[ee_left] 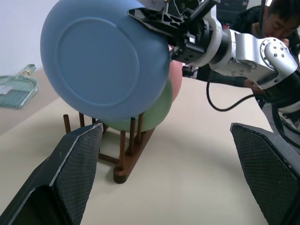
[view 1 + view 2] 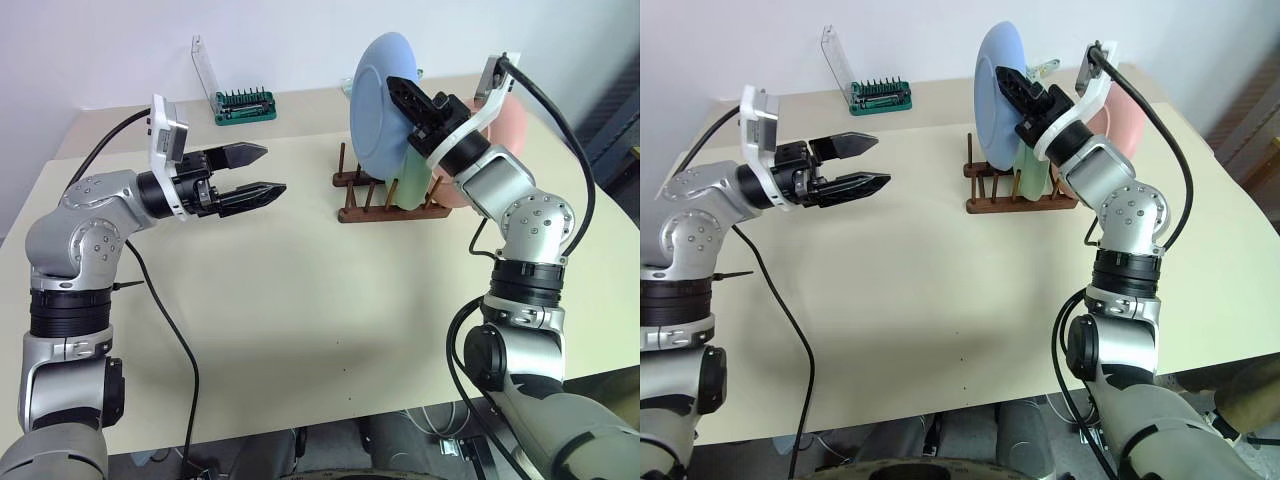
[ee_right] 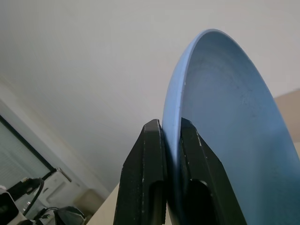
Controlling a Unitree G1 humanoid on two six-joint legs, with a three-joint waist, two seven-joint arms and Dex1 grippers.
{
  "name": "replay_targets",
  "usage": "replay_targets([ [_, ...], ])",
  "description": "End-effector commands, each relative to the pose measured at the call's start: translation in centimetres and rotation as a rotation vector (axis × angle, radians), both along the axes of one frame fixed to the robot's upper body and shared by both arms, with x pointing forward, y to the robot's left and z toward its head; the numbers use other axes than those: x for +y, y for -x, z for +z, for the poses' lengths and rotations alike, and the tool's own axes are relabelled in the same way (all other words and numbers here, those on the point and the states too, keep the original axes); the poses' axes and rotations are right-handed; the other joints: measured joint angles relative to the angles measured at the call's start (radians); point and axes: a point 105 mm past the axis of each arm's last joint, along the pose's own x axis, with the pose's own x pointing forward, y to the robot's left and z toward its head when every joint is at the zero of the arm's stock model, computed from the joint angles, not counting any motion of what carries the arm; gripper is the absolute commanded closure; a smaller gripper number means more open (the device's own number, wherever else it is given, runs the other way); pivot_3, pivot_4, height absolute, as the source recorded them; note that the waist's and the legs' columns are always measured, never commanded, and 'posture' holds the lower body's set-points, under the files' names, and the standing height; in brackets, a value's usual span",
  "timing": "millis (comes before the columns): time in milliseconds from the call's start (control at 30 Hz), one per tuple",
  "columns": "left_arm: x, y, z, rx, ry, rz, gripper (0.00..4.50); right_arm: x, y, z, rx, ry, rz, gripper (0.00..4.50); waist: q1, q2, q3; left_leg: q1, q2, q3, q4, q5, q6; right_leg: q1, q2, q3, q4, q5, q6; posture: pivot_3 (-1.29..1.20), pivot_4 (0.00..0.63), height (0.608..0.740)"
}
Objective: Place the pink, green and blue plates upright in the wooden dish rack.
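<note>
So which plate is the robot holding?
The blue plate. The right gripper pinches its rim and holds it over the rack. The green plate and pink plate already stand in the rack, with no gripper on them.

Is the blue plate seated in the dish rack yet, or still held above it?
Still held: the right gripper clamps the blue plate by its rim, upright, its lower edge above the wooden dish rack pegs.

blue plate (image 2: 380,100), green plate (image 2: 412,188), pink plate (image 2: 505,130)
</note>
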Motion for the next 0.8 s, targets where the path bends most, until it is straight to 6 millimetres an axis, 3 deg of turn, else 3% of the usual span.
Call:
replay_targets([
  [33, 0.2, 0.5, 1.5, -0.058, 0.031, -0.005, 0.02, 0.2, 0.8, 2.6, -0.072, -0.032, 0.015, 4.5, 0.0, 0.0, 0.0, 0.0, 0.0, 0.0, 0.0, 0.0, 0.0, 0.0, 0.0, 0.0, 0.0, 0.0, 0.0, 0.0, 0.15, 0.74],
  [400, 0.0, 0.4, 1.3, -0.041, 0.039, -0.009, 0.02, 0.9, 1.3, 2.8, -0.053, -0.046, 0.029, 4.5, 0.0, 0.0, 0.0, 0.0, 0.0, 0.0, 0.0, 0.0, 0.0, 0.0, 0.0, 0.0, 0.0, 0.0, 0.0, 0.0, 0.15, 0.74],
  [800, -0.1, 0.1, 1.4, -0.024, 0.051, -0.003, 0.02, 0.9, 0.6, 0.8, 0.018, -0.022, 0.001, 4.5, 0.0, 0.0, 0.0, 0.0, 0.0, 0.0, 0.0, 0.0, 0.0, 0.0, 0.0, 0.0, 0.0, 0.0, 0.0, 0.0, 0.15, 0.74],
])
